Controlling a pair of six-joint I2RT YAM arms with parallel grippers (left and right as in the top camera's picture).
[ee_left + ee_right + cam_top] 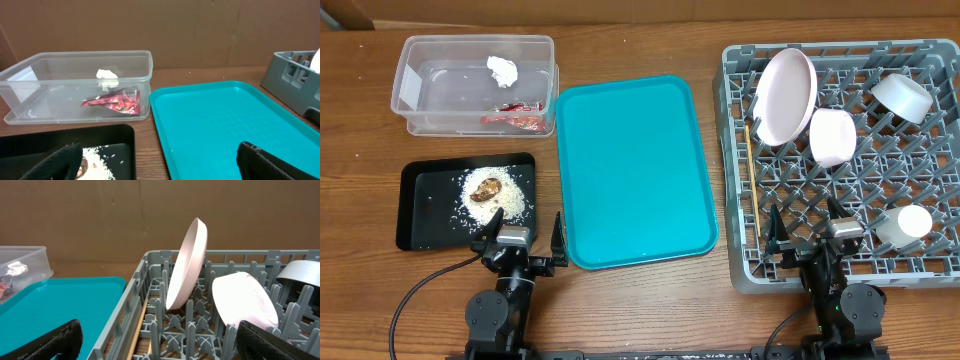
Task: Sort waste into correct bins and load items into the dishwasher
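The clear tub [450, 85] at back left holds a white tissue ball [503, 69] and a red wrapper [114, 102]. Loose rice [512, 203] and a brown lump [488, 188] lie on the black tray [425, 215]. In the grey rack [820, 49] a pale pink plate [187, 262] stands on edge beside a white bowl [245, 302]. Another white bowl [902, 96], a cup [905, 225] and chopsticks [752, 180] are in it too. My left gripper [527, 242] hangs open between the black and teal trays, empty. My right gripper [808, 232] is open over the rack's front edge, empty.
A large teal tray [630, 170] with nothing on it lies in the middle, between the bins and the rack. Brown wooden table [650, 310] shows along the front edge and behind the tub. A brown wall stands at the back in both wrist views.
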